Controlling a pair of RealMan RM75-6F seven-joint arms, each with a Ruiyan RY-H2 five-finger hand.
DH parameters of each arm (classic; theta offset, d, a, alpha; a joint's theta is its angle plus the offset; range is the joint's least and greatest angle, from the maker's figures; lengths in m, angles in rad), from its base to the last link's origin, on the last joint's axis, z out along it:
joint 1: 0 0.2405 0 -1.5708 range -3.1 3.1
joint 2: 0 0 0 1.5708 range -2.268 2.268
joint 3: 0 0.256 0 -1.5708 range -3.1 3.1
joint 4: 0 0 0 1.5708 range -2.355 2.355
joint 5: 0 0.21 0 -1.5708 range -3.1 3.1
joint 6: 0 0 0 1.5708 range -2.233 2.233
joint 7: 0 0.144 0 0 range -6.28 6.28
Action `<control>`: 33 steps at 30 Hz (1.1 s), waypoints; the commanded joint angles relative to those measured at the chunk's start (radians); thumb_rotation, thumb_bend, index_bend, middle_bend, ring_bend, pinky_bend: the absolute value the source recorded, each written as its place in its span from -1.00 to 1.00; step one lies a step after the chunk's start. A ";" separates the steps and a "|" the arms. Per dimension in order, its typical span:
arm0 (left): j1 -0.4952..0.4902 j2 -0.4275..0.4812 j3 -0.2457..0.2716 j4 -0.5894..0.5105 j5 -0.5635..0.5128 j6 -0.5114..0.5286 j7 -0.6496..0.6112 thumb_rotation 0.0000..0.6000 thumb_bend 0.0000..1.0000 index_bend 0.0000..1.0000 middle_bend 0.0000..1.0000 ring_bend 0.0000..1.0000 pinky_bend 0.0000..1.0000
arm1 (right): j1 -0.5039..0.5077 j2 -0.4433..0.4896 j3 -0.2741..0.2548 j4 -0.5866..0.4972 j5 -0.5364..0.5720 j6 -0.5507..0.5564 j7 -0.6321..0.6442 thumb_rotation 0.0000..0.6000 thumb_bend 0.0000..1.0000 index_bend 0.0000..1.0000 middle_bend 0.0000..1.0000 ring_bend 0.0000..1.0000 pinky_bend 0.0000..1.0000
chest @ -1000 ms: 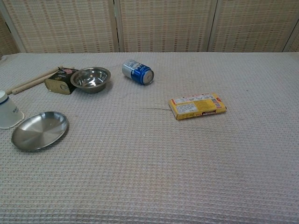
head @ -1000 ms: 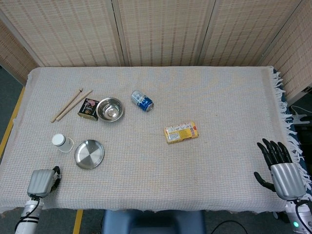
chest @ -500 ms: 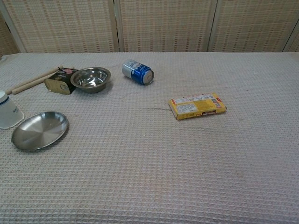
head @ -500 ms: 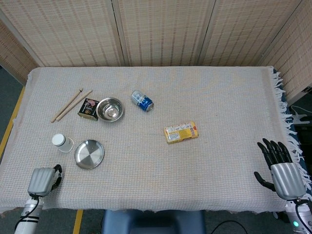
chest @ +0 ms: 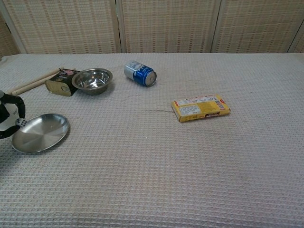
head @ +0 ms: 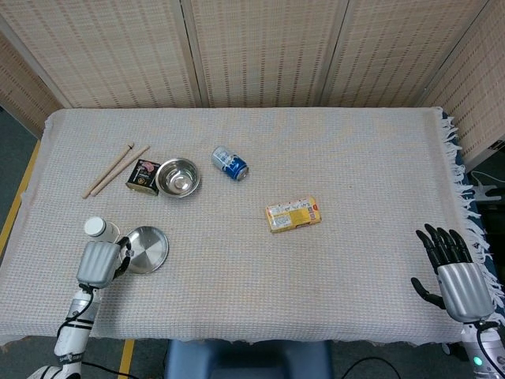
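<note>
My left hand (head: 101, 263) is at the front left of the table, right against a white cup (head: 95, 227) and beside a flat steel plate (head: 148, 249). In the chest view the left hand (chest: 10, 118) shows at the left edge, its dark fingers curved in front of the cup, which still stands on the cloth. I see no firm grip on it. At the table's front right corner my right hand (head: 456, 272) rests with its fingers spread and nothing in it, far from every object.
A steel bowl (head: 178, 176), a small tin (head: 143, 176) and two wooden sticks (head: 114, 170) lie at the back left. A blue can (head: 230, 163) lies on its side. A yellow box (head: 293, 214) sits mid-table. The fringed cloth edge (head: 465, 213) hangs at the right.
My left hand has moved forward and to the right from the table's front edge up to the white cup and plate. The right hand and all objects but the small white die in my left hand stayed still.
</note>
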 commanded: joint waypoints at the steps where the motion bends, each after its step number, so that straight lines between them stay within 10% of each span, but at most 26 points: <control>1: -0.023 -0.023 -0.009 0.010 -0.031 -0.034 0.032 1.00 -0.25 0.10 0.84 0.60 0.79 | 0.002 0.000 0.002 0.003 0.006 -0.005 0.002 0.87 -0.65 -1.00 -1.00 -1.00 -1.00; 17: -0.028 -0.005 0.010 0.000 -0.035 -0.009 0.021 1.00 -0.24 -0.35 0.80 0.60 0.79 | 0.005 -0.001 0.002 0.001 0.018 -0.019 -0.002 0.86 -0.65 -1.00 -1.00 -1.00 -1.00; 25: 0.048 0.092 -0.020 -0.068 0.015 0.202 -0.053 1.00 -0.27 -0.80 -0.72 -0.07 0.58 | 0.005 0.005 -0.003 -0.005 0.015 -0.023 0.000 0.87 -0.65 -1.00 -1.00 -1.00 -1.00; 33: 0.014 0.153 -0.045 -0.059 -0.125 0.025 -0.044 1.00 -0.26 -0.96 -0.99 0.15 0.71 | -0.003 0.009 -0.009 -0.015 -0.001 -0.006 -0.003 0.86 -0.65 -1.00 -1.00 -1.00 -1.00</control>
